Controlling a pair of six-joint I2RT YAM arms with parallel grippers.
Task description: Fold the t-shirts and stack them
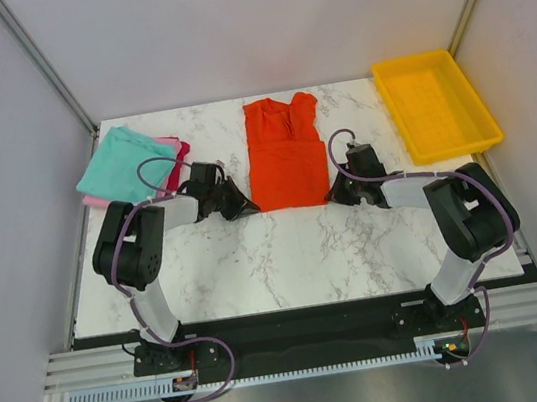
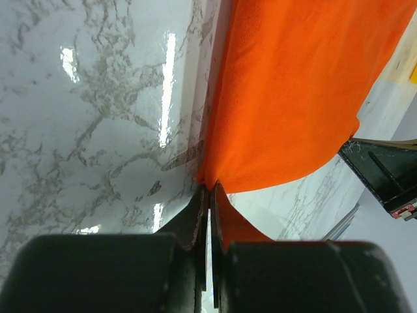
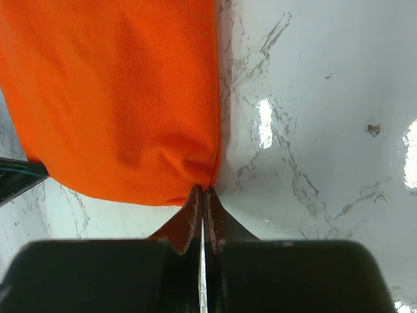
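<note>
Now the orange shirt (image 1: pixel 285 153) lies flat mid-surface (image 1: pixel 287 259), toward the far edge, sleeves folded in. The left jaws are clenched on its near left corner and the right jaws on its near right corner, both low against the marble. Far left, the teal shirt (image 1: pixel 124 163) lies over the pink shirt (image 1: pixel 181 158). Far right sits a yellow tray (image 1: pixel 433 104).

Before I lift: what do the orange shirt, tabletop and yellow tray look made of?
Orange shirt: soft matte knit cloth, maybe cotton; fine texture and puckers at the pinched corners. Tabletop: glossy marble-look, stone or laminate, can't tell; grey veins, bright reflections. Tray: rigid smooth plastic, probably; uniform yellow, moulded rim.
</note>
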